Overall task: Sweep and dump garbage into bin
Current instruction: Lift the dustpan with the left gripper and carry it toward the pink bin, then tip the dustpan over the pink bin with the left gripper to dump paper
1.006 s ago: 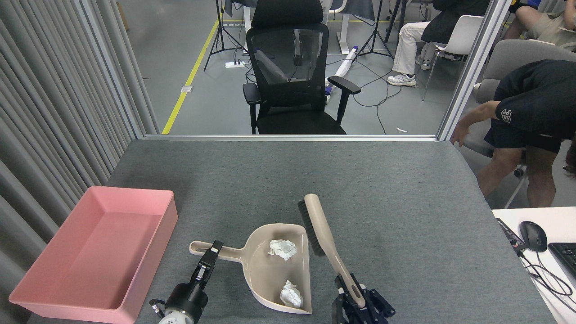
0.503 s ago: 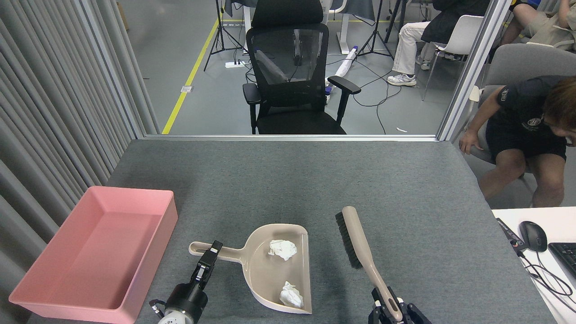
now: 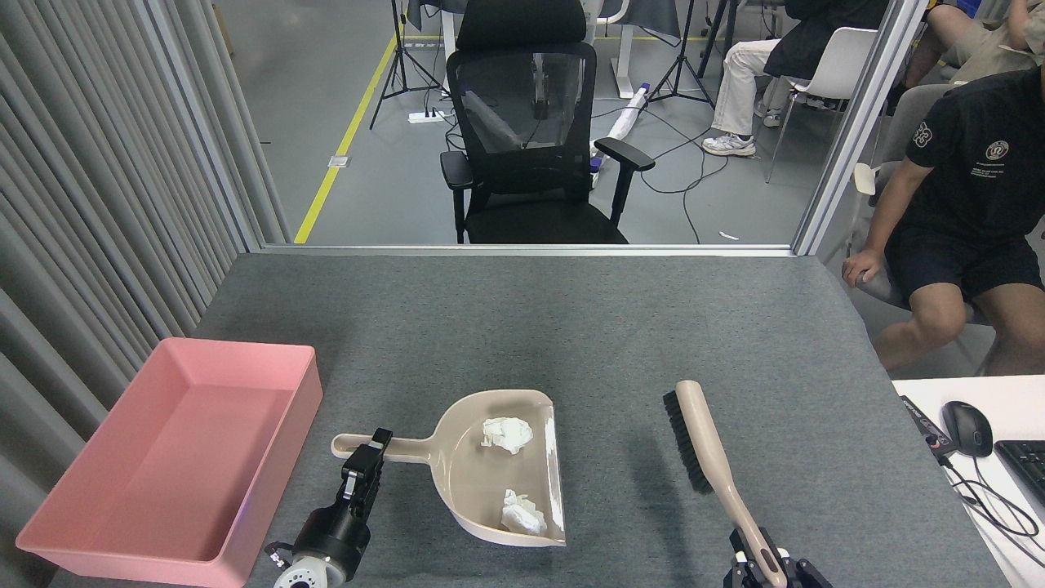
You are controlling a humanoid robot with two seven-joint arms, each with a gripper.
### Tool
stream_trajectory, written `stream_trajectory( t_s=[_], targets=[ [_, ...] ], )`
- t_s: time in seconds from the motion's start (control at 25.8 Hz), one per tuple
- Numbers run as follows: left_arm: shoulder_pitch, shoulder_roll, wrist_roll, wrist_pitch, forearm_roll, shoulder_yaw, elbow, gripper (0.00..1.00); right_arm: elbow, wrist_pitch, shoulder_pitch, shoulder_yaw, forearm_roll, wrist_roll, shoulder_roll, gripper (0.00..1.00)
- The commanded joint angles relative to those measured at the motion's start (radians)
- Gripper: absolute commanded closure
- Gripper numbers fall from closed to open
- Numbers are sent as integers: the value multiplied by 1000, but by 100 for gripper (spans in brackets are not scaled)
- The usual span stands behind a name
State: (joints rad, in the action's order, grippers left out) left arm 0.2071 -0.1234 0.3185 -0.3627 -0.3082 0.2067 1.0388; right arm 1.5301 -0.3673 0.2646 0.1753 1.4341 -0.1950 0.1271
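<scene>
Two white garbage wads lie inside the beige dustpan (image 3: 482, 482): one wad (image 3: 506, 434) near its far side, the other (image 3: 522, 515) near its front lip. My left gripper (image 3: 365, 459) is shut on the dustpan's handle, and the pan looks slightly lifted and shifted left. The pink bin (image 3: 90, 539) sits at the table's left front, with nothing in it. My right gripper (image 3: 763, 563) at the bottom edge is shut on the handle of a beige brush (image 3: 700, 437) with black bristles, held right of the dustpan and apart from it.
Grey felt table (image 3: 522, 327) with a metal far edge. A slatted grey wall runs along the left. A seated person (image 3: 955, 220) is just off the table's right side. A white desk with a mouse (image 3: 967, 428) and keyboard is at the right front.
The brush has swung away to the right, off the dustpan's mouth. The dustpan has moved slightly left and up with my left gripper. The person at right has sat upright.
</scene>
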Motion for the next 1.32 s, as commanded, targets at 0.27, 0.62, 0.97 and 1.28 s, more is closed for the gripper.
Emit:
stream_trajectory(
  t_s=[0.27, 0.62, 0.97, 1.28],
  targets=[
    [2, 1, 4, 122, 50, -3, 136, 84, -4, 25, 5, 81, 2, 5, 34, 100],
    [17, 19, 60, 353, 115, -6, 372, 84, -5, 22, -1, 81, 2, 5, 48, 99],
    [44, 211, 71, 427, 253, 39, 420, 84, -5, 21, -5, 79, 2, 6, 46, 97],
    [38, 387, 125, 418, 357, 171, 313, 83, -5, 19, -8, 72, 3, 8, 45, 97]
  ],
)
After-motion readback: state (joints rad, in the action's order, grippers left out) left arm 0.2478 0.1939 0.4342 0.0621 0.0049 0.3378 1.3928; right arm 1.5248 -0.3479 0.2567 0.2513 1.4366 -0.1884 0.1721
